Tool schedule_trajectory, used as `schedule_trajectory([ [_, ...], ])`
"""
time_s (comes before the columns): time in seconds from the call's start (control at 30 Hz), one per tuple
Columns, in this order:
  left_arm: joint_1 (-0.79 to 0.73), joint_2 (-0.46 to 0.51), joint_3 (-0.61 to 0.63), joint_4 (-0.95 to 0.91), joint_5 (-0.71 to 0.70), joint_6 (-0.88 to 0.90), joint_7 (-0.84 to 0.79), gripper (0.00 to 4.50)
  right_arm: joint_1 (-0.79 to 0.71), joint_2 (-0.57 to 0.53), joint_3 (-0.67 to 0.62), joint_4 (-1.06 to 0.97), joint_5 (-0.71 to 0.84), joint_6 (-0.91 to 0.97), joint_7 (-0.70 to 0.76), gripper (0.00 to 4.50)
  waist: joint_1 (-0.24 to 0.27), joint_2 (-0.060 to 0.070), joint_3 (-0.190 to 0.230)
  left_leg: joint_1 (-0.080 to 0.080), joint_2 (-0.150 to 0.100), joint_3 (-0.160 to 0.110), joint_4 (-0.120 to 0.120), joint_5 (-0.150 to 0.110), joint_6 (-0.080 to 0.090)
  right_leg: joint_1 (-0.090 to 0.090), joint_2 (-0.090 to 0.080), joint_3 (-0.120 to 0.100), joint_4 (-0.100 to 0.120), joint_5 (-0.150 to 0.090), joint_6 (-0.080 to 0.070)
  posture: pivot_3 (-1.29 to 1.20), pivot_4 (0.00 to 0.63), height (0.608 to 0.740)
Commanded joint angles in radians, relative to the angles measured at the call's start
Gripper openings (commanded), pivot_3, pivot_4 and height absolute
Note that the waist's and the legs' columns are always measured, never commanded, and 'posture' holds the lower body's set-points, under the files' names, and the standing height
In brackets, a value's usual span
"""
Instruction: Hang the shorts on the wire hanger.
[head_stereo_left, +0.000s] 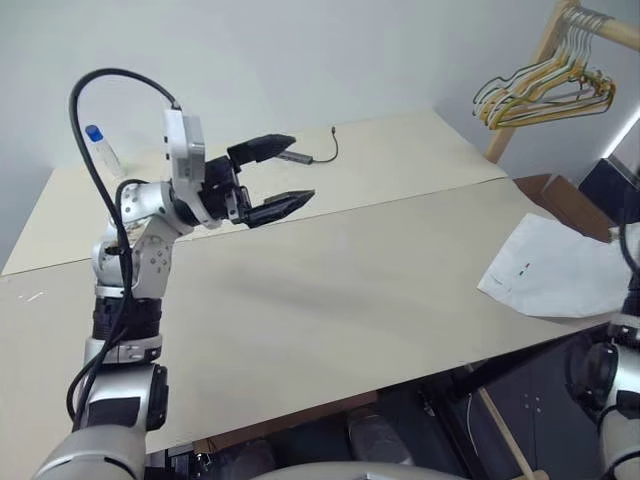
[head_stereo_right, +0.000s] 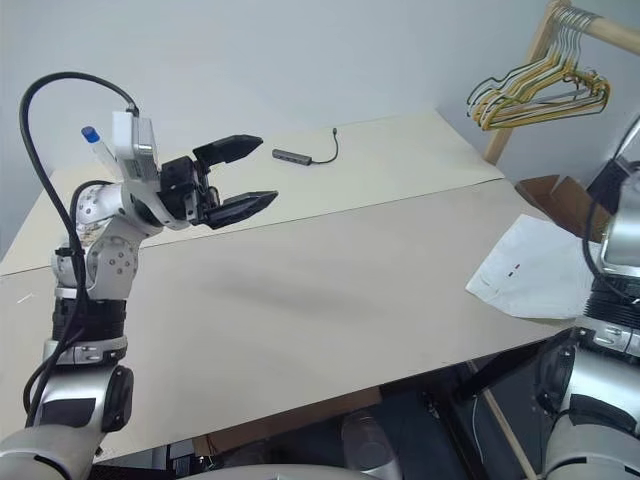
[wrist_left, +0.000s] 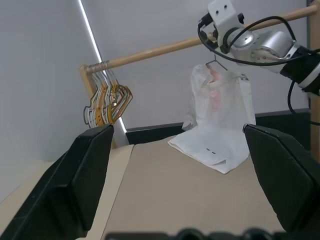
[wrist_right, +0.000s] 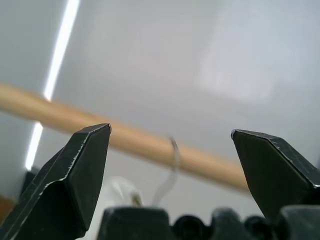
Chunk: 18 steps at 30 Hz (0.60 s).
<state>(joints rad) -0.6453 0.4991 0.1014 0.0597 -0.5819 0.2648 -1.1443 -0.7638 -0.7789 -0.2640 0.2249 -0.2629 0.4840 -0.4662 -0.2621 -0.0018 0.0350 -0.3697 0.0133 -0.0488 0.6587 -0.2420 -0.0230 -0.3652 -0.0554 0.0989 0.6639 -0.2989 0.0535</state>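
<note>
The white shorts (wrist_left: 220, 105) hang from the wire hanger (wrist_left: 215, 63), whose hook (wrist_right: 173, 165) sits over the wooden rod (wrist_right: 150, 145). Their lower part lies spread on the table's right corner (head_stereo_left: 555, 265), and a faint pink stain shows near the top. In the right wrist view my right gripper (wrist_right: 170, 131) is open, close below the rod and the hook, with nothing between its fingers. My left gripper (head_stereo_left: 298, 168) hovers open and empty above the left half of the table, pointing toward the shorts.
A bunch of yellowish hangers (head_stereo_left: 545, 92) hangs further along the rod. A small grey adapter with a cable (head_stereo_left: 305, 157) and a blue-capped bottle (head_stereo_left: 103, 148) lie on the far table. A cardboard box (head_stereo_left: 562, 200) stands behind the table (head_stereo_left: 330, 300) at its right corner.
</note>
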Motion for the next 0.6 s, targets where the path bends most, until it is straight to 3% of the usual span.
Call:
schedule_trajectory([
  [0.03, 0.019, 0.043, 0.043, -0.039, 0.006, -0.003, 0.029, 4.5, -0.016, 0.01, 0.061, -0.061, 0.045, -0.081, 0.18, 4.49, 0.002, 0.0, 0.0, 0.0, 0.0, 0.0, 0.0, 0.0, 0.0, 0.0, 0.0, 0.0, 0.0, 0.0, 0.0, -0.15, 0.0, 0.74],
  [0.27, 0.168, 0.124, 0.102, -0.139, -0.015, 0.057, 0.086, 4.5, 0.06, 0.071, 0.219, -0.147, 0.102, -0.156, 0.521, 4.49, 0.032, -0.001, 0.001, 0.0, 0.001, -0.002, 0.0, 0.0, 0.0, 0.0, 0.0, -0.001, 0.0, 0.0, 0.0, -0.03, 0.0, 0.74],
  [0.43, 0.307, 0.173, 0.148, -0.242, -0.012, 0.103, 0.149, 4.5, 0.167, 0.087, 0.229, -0.264, 0.262, -0.179, 0.802, 4.49, 0.109, -0.004, 0.002, 0.0, 0.0, -0.004, 0.0, -0.001, 0.001, 0.0, -0.001, -0.002, 0.0, 0.0, 0.0, 0.04, 0.0, 0.74],
  [0.6, 0.458, 0.184, 0.193, -0.366, -0.014, 0.142, 0.228, 4.5, 0.264, 0.039, 0.329, -0.304, 0.28, -0.183, 1.037, 4.49, 0.197, -0.008, 0.004, -0.001, 0.0, -0.003, 0.0, -0.001, 0.001, -0.001, -0.001, -0.002, 0.0, 0.0, -0.001, 0.13, 0.0, 0.74],
])
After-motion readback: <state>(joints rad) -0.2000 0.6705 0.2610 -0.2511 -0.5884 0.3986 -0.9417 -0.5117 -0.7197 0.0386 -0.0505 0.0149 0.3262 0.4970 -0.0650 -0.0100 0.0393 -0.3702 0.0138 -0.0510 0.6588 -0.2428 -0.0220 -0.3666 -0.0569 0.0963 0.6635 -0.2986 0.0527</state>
